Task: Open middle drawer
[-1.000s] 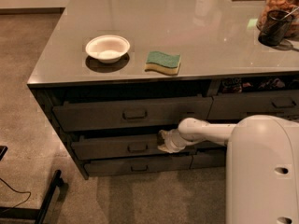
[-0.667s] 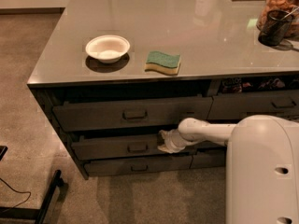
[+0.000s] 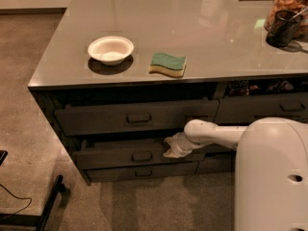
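The middle drawer (image 3: 110, 157) is a dark grey-brown front with a small loop handle (image 3: 142, 156) at its centre, in the left column of the counter, below a taller drawer (image 3: 96, 119) and above a slimmer one (image 3: 115, 173). It stands a little way out of the cabinet, with a dark gap above its top edge. My gripper (image 3: 172, 148) is at the end of the white arm (image 3: 216, 134), which reaches in from the right. It sits at the drawer's top edge, right of the handle.
On the grey countertop (image 3: 192, 28) are a white bowl (image 3: 110, 49) and a green-and-yellow sponge (image 3: 167, 64), with a dark cup (image 3: 283, 29) and a jar at the far right. My white body (image 3: 272, 177) fills the lower right. A black stand leg (image 3: 48, 203) lies on the carpet at the lower left.
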You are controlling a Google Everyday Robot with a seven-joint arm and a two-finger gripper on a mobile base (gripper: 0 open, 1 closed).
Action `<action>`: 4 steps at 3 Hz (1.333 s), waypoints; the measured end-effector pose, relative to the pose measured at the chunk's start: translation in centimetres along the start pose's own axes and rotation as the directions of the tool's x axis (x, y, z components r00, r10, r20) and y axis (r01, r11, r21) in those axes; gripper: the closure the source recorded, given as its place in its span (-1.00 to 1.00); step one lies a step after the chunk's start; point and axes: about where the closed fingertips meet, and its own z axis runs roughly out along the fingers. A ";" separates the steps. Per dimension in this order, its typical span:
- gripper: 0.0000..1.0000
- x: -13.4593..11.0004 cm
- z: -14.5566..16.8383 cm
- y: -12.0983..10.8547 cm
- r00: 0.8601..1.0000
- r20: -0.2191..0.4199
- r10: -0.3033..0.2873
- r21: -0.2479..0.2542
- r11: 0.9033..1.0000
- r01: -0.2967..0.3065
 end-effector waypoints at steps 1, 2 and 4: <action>0.64 -0.1 -0.2 -0.1 1.000 0.000 0.000 0.000 1.000 0.000; 0.16 0.0 -0.2 1.5 1.000 -0.016 0.020 -0.037 0.999 -0.020; -0.77 -0.2 -0.5 1.4 1.000 -0.016 0.020 -0.037 0.999 -0.020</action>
